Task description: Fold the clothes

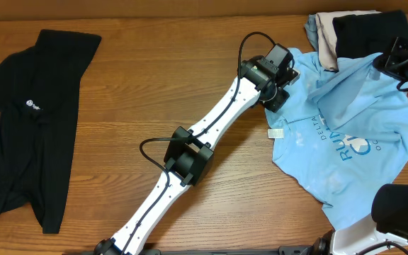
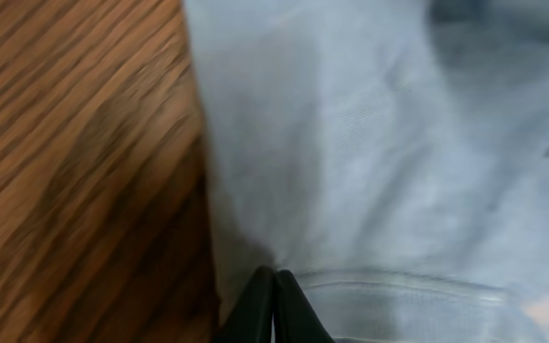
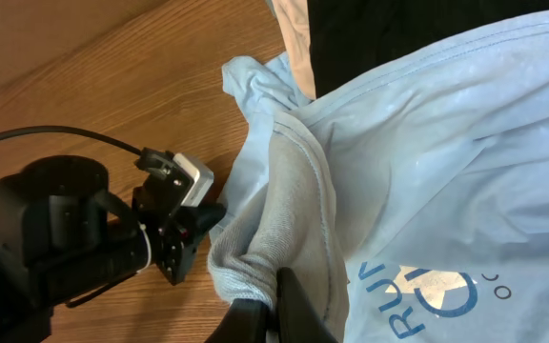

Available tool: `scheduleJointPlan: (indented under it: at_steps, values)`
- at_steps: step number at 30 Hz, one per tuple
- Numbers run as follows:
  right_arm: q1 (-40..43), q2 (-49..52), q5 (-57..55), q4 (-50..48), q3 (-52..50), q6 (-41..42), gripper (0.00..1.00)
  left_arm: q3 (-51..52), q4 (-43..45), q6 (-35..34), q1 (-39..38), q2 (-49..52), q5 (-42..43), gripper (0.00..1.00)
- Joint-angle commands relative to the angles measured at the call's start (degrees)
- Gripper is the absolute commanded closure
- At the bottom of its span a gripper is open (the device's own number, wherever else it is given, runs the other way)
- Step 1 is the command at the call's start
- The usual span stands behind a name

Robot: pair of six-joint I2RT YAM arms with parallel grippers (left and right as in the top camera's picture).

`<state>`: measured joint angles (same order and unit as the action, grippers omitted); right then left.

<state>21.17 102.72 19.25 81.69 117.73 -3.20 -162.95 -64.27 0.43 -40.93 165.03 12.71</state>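
T-shirt: the light blue T-shirt [image 1: 360, 134] is lying rumpled at the right of the overhead frame, print facing up, with a ridge of cloth rising toward the upper right.
Left claw: the left gripper [image 2: 274, 303] is pinching the shirt's left edge just beside a stitched hem, its jaws narrowed tight onto the cloth.
Right claw: the right gripper [image 3: 276, 307] is clamping a bunched fold and holding it raised above the table [image 1: 154, 85].
Other items: a black garment [image 1: 30, 127] is lying flat at the far left. A pile of beige and black clothes [image 1: 353, 32] is sitting in the upper right, touching the shirt.
Step in hand: probably spreading the shirt flat, before fold 1.
Next move: it is calling for drawing the 2 grips apart, clear of the pile, until the cloth is lying smooth.
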Motion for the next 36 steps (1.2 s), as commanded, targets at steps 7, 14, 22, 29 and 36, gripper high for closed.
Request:
scheduleJointPlan:
  at_steps: [7,14,22,29,36]
  values:
    - [-0.2,-0.2,0.2,0.1,-0.3,-0.2,0.96,3.7,-7.6,1.0,-0.2,0.6,-21.5,0.96]
    - [-0.2,-0.2,0.2,0.8,-0.3,0.0,0.96,3.7,-22.0,-1.4,4.2,0.3,-33.3,0.96]
    - [-0.2,-0.2,1.7,5.3,-0.3,0.2,0.96,2.3,-32.6,-9.7,15.8,-2.9,-31.4,0.96]
    - [-0.2,-0.2,1.4,10.6,-0.4,0.2,0.96,2.3,-32.6,-10.9,24.7,-15.0,-26.7,0.96]
    - [-0.3,-0.6,1.9,11.1,-2.0,2.0,0.96,2.3,-32.5,-8.1,27.4,-23.6,-19.7,0.96]
